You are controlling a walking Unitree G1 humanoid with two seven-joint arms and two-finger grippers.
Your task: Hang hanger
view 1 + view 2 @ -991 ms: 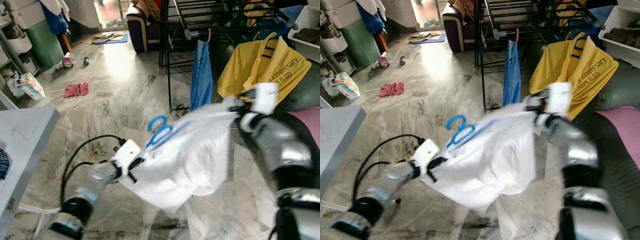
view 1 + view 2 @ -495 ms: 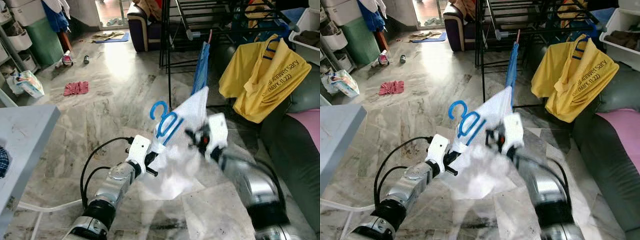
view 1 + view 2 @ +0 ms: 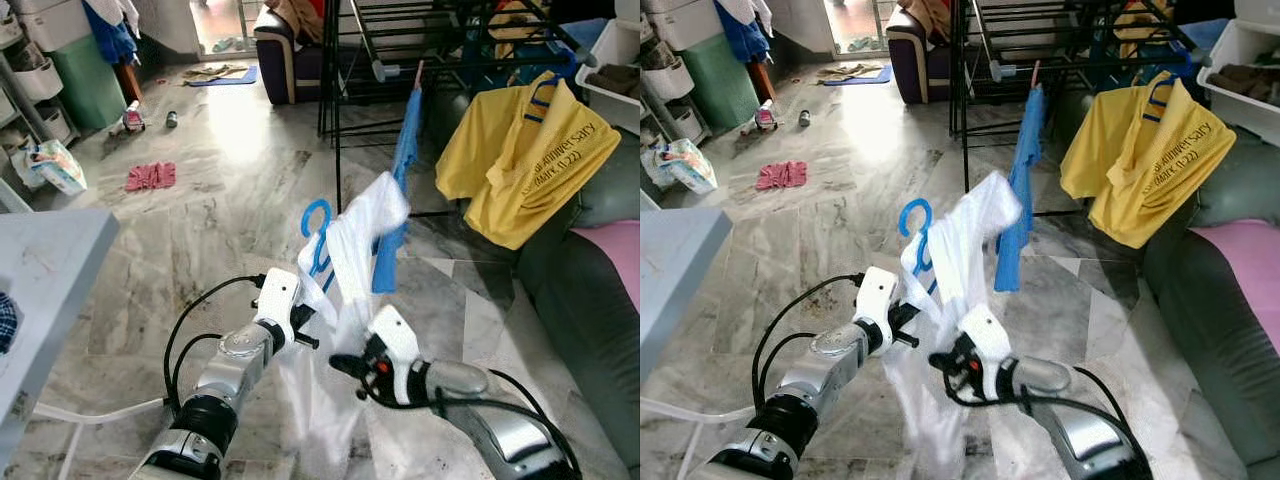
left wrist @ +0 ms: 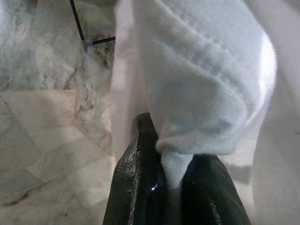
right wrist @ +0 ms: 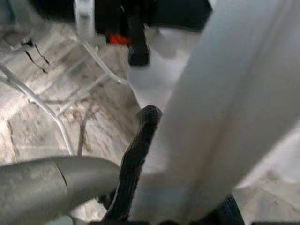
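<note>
Above the marble floor point(image 3: 200, 190), the left tool point(image 3: 300, 318) is pinching a fold of the white garment point(image 3: 345, 260) draped on a blue hanger point(image 3: 316, 232), held up just before the black drying rack point(image 3: 400, 40). Lower right, the right tool point(image 3: 345, 365) is touching the cloth; whether it is gripping cannot be told.

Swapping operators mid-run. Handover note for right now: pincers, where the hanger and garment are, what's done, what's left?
Left pincer: shut on the white garment, holding it up over the floor.
Right pincer: low against the same garment; the wrist view shows cloth between its fingers, but whether it is clamped cannot be told.
Blue hanger: in the garment, hook sticking out on top.
Black drying rack: ahead, with a blue garment and a yellow shirt already hanging.
Done: garment is on the hanger.
Left: carry it to the rack and hook it on a bar.
</note>
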